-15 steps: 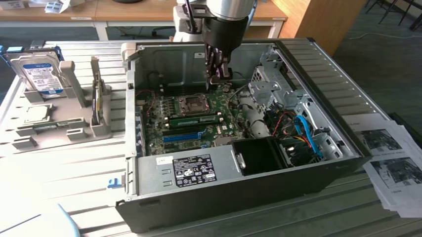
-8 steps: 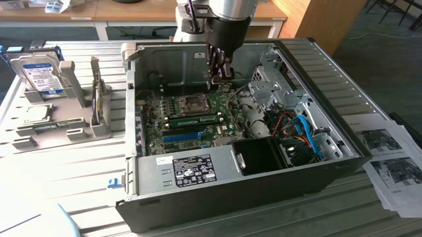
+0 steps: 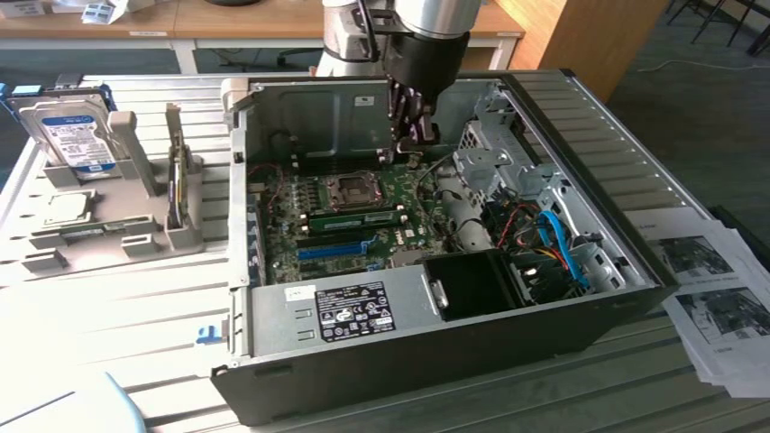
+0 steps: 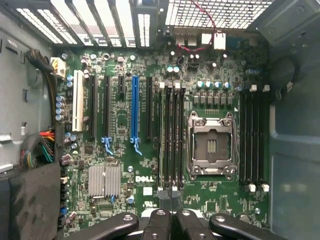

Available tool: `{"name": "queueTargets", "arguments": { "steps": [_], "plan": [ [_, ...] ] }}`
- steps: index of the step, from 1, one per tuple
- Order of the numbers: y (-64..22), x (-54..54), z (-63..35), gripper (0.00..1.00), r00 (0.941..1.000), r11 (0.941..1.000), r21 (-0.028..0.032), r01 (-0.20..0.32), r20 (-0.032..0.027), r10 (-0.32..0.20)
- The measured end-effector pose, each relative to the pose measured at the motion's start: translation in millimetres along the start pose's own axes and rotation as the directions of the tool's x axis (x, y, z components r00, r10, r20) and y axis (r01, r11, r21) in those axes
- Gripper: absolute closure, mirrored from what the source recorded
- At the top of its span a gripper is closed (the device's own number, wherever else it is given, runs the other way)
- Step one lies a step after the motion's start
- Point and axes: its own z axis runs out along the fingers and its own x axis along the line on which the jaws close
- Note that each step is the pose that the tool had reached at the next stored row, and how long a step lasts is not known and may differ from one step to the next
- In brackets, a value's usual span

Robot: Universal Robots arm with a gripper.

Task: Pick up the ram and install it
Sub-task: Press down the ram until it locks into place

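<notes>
- Gripper (image 4: 170,215) sits closest to the lens. Its black fingers (image 4: 157,222) are pressed together with no gap, and I cannot tell if anything thin is pinched between them.
- Fingertips hover over one end of the memory slots (image 4: 171,135), by the white latch clips (image 4: 160,190), apart from the motherboard (image 4: 125,150).
- ram (image 3: 355,218) is a green stick with black chips. It lies along the slot bank between the CPU socket (image 4: 210,145) and the blue slot (image 4: 134,110), and looks stood on edge in a slot.
- In the exterior view the arm reaches into the open case (image 3: 578,108). The gripper is above the stick's end toward the exterior view's right, not touching it.
- Step, as judged: late in the install. The pick-up looks done and the stick is in its slot, but I cannot tell whether it is latched.
- Any further press calls for the closed tips square on the top edge and a straight-down push, even at both ends, so the clips catch. A sideways load could bend the stick.
- Hard drive (image 3: 72,135) stands in the grey rack (image 3: 121,180) outside the case, well apart and not involved.
</notes>
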Motion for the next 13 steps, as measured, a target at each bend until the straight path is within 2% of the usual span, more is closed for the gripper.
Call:
{"name": "queueTargets", "arguments": {
  "steps": [8,13],
  "plan": [
    [-9.9,0.0,0.1,0.91,1.0000,1.0000,-0.0002,0.001,0.0056,-0.001],
    [-12.2,0.0,0.3,0.91,1.0000,1.0000,-0.0001,0.002,0.0078,-0.002]
  ]
}}
